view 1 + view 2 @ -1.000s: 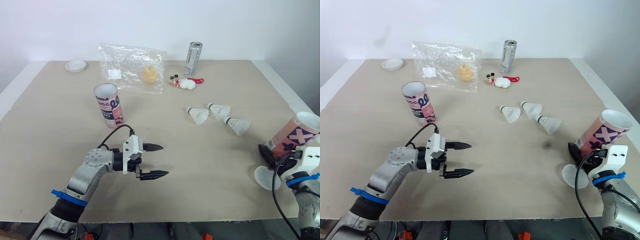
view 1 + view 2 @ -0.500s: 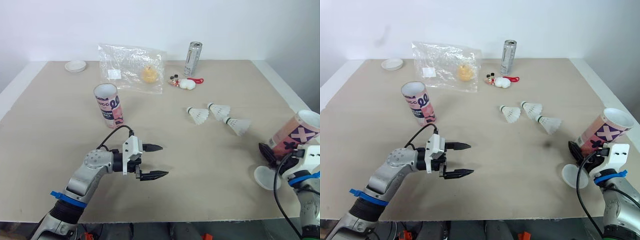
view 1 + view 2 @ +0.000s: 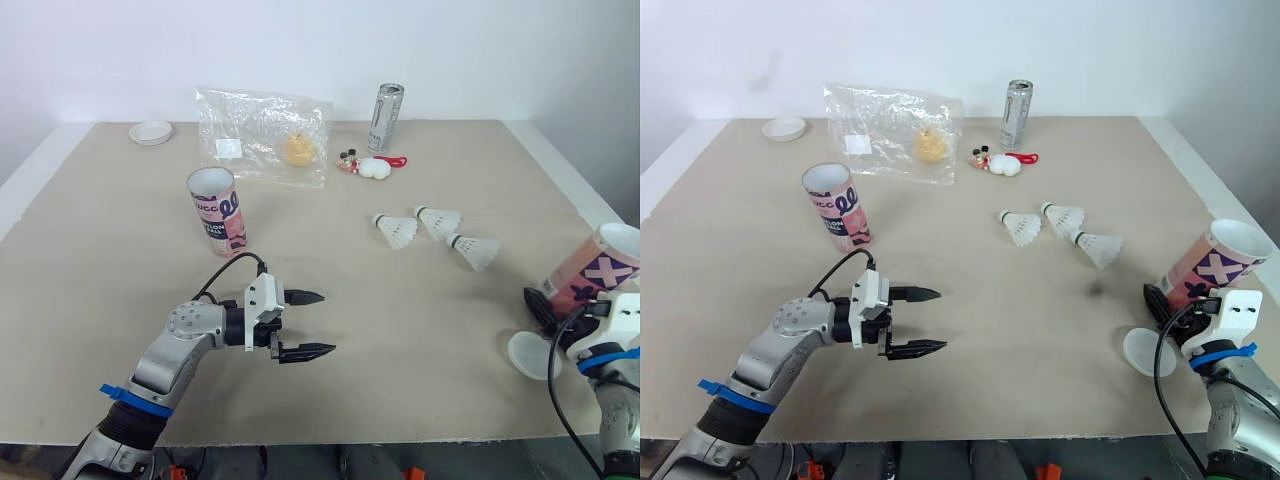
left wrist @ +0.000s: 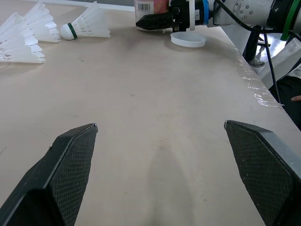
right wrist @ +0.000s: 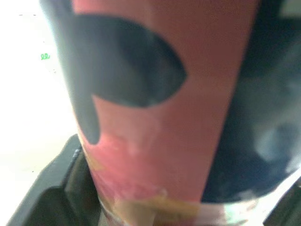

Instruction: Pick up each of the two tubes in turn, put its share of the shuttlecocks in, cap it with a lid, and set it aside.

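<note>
Left tube: upright on the table's left half.
Right tube: tilted at the right edge, lid just before it.
Shuttlecocks: three, between the tubes.

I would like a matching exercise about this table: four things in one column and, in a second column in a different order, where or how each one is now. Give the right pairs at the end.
Column one
1. pink cardboard tube with a pale X
2. pink cardboard tube with a dark lettered band
3. tall silver drink can
4. three white feather shuttlecocks

Column two
A. lying on their sides, right of the middle of the beige table
B. upright, open end up, on the left half
C. tilted, gripped by the right gripper
D. upright at the far edge

Pairs: 1-C, 2-B, 3-D, 4-A
</note>
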You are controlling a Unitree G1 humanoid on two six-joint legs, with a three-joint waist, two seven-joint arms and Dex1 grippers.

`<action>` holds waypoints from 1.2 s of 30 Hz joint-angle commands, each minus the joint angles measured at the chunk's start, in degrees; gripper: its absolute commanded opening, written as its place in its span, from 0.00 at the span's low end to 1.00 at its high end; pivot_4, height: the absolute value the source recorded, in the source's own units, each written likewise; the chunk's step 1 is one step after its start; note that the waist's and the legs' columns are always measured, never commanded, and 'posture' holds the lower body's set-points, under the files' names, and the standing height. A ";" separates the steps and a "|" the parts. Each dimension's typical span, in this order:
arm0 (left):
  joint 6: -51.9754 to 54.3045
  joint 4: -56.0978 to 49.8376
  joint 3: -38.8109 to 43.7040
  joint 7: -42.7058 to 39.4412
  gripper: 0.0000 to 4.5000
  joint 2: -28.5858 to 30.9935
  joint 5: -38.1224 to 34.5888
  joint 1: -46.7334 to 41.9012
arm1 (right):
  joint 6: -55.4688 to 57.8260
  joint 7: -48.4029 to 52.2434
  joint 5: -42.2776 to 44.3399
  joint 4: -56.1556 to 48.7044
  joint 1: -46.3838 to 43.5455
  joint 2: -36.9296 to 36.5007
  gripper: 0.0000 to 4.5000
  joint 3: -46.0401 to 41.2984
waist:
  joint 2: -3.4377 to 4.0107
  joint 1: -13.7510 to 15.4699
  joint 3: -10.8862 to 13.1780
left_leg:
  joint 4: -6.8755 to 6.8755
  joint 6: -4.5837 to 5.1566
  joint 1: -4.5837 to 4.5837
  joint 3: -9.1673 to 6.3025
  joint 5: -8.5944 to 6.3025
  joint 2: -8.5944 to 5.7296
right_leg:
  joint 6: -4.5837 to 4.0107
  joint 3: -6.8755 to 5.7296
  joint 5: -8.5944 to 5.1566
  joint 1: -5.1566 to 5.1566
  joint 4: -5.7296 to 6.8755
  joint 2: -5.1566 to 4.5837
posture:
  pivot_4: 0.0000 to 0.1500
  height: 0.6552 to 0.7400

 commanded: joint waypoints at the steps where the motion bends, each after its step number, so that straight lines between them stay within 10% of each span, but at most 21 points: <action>1: -0.42 -1.63 0.08 -0.12 1.00 0.29 -0.16 0.01 | -2.15 -0.48 -0.48 -0.85 0.17 -0.22 0.68 -1.03 | 0.00 0.00 0.00 | 0.00 0.00 0.00 0.00 0.00 0.00 | 0.00 0.00 0.00 0.00 0.00 0.00 | 1.00 1.00; 9: -0.35 -1.75 0.26 -0.25 1.00 0.65 -0.11 0.00 | -1.26 -0.68 0.59 -0.73 -0.41 0.98 0.68 -1.36 | 0.00 0.00 0.00 | 0.00 0.00 0.00 0.00 0.00 0.00 | 0.00 0.00 0.00 0.00 0.00 0.00 | 1.00 1.00; 12: -0.41 -1.73 0.28 -0.21 1.00 0.79 -0.11 0.02 | 0.86 -0.19 2.30 -1.10 -0.43 1.16 0.97 -1.72 | 0.00 0.00 0.00 | 0.00 0.00 0.00 0.00 0.00 0.00 | 0.00 0.00 0.00 0.00 0.00 0.00 | 1.00 1.00; 36: -0.50 -0.54 -0.15 -1.03 1.00 0.80 -0.31 -1.16 | 4.99 -1.80 4.28 -12.24 7.59 0.85 0.97 -4.47 | 0.00 0.01 0.00 | 0.00 0.00 0.01 0.00 0.00 0.00 | -0.01 0.00 0.00 0.00 0.00 -0.01 | 1.00 1.00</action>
